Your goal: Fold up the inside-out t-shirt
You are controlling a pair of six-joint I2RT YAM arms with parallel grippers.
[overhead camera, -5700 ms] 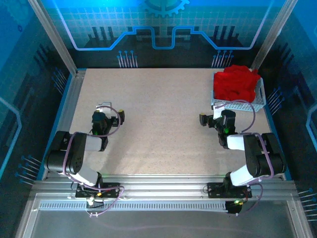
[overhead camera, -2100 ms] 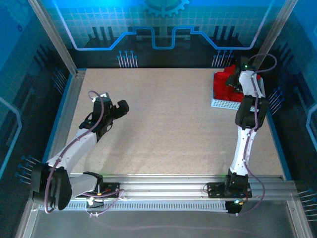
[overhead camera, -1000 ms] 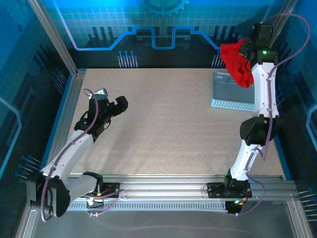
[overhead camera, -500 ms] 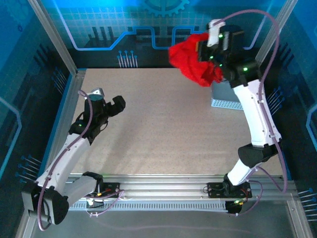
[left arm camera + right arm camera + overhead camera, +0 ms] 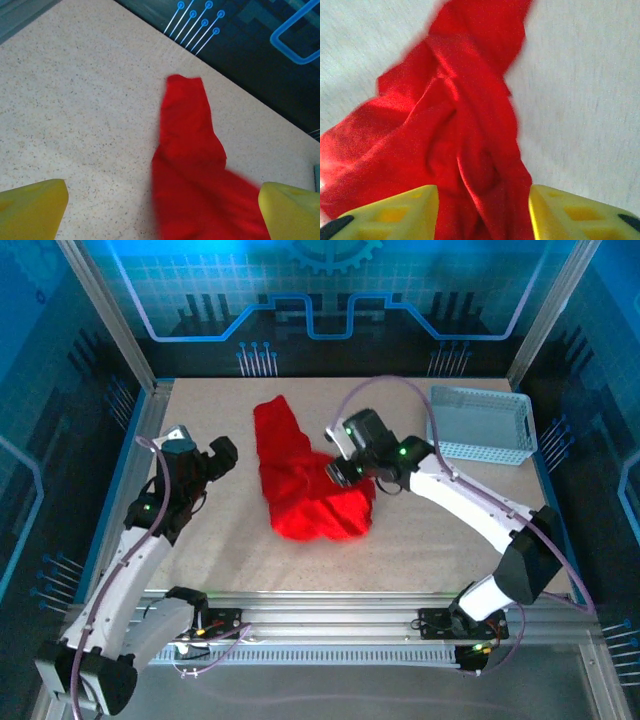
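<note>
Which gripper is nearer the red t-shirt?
Right. The right gripper sits at the right edge of the t-shirt, cloth between its parted fingers. The left gripper stands open off its left side, over the table, not touching.

The speckled beige table [image 5: 200,410] carries a crumpled red t-shirt [image 5: 305,490] near the frame's centre. A white mesh basket [image 5: 480,423] stands at upper right.

White, black-jointed arms [image 5: 470,502] trail lilac cables [image 5: 385,383]; left hand [image 5: 161,215] and right hand [image 5: 482,210] carry yellow fingers [image 5: 395,212].
</note>
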